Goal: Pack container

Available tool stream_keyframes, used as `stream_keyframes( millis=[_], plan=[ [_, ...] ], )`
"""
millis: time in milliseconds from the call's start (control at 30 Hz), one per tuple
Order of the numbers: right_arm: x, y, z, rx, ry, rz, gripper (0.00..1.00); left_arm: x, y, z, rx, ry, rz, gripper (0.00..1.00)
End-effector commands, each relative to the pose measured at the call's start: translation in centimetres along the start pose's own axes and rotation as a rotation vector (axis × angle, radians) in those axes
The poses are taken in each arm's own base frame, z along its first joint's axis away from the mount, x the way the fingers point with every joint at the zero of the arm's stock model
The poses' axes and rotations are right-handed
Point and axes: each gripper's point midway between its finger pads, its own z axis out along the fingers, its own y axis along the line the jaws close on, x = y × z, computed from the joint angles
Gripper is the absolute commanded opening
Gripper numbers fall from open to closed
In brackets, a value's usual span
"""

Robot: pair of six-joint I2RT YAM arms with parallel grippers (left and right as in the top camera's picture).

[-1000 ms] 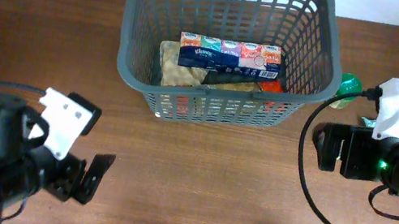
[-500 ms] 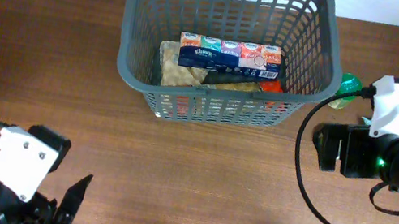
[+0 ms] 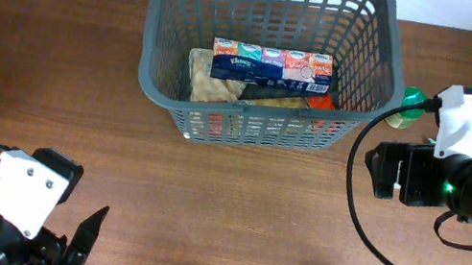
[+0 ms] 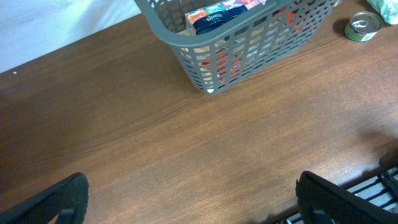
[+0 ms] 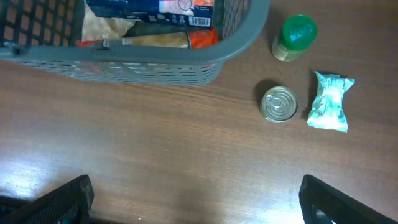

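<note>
The container [image 3: 148, 49], a big dark grey lattice basket, stands at the table's far middle. It holds a pack of tissues [image 3: 270, 65], a beige packet [image 3: 211, 79] and something red [image 3: 322, 100]. My left gripper [image 3: 66, 241] is at the near left corner, far from the basket, and stands open [image 4: 196, 205] over bare wood. My right gripper [image 3: 409, 173] hovers just right of the basket's near right corner and is open [image 5: 199, 205] with nothing between its fingers. The right wrist view shows the container's wall [image 5: 143, 62] above the fingers.
Right of the basket on the table lie a small metal can [image 5: 279, 104], a green-lidded jar [image 5: 293, 36] and a mint-green packet [image 5: 329, 101]. The overhead view shows only the jar [image 3: 412, 100] past my right arm. A black cable [image 3: 355, 202] loops beside that arm.
My left arm has drawn back toward the near left corner of the table and then held still. The right arm has crept slightly left. Both grippers stayed open.
</note>
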Motion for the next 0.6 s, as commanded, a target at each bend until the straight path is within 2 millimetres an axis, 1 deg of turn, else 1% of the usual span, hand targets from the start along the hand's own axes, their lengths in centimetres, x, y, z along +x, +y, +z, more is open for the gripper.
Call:
stream_keyframes(
  millis=[0, 133, 200, 267, 367, 433, 500, 567],
  plan=[
    [-0.3, -2.3, -0.4, 0.117, -0.033, 0.117, 0.99, -0.1, 0.3, -0.1, -0.016, -0.002, 0.009, 0.99],
    [-0.8, -4.9, -2.5, 0.194, -0.135, 0.181, 0.99, -0.1, 0.3, -0.1, -0.016, -0.002, 0.009, 0.99],
    [-0.9, -6.6, -3.5, 0.237, -0.174, 0.216, 0.99, -0.1, 0.3, -0.1, -0.016, -0.002, 0.009, 0.99],
    [-0.7, -8.2, -3.8, 0.271, -0.185, 0.253, 0.99, -0.1, 0.3, -0.1, -0.016, -0.001, 0.009, 0.99],
    [-1.2, -9.6, -2.8, 0.243, -0.199, 0.298, 0.99, -0.1, 0.3, -0.1, -0.016, -0.001, 0.009, 0.99],
    [-1.3, -11.3, -1.5, 0.251, -0.202, 0.352, 0.99, -0.1, 0.3, -0.1, -0.016, -0.001, 0.009, 0.99],
    [-1.1, -13.7, 0.4, 0.278, -0.193, 0.411, 0.99, -0.1, 0.3, -0.1, -0.016, -0.001, 0.009, 0.99],
    [-0.5, -16.0, 2.7, 0.300, -0.173, 0.461, 0.99, -0.1, 0.3, -0.1, -0.016, -0.001, 0.008, 0.99]
  ],
)
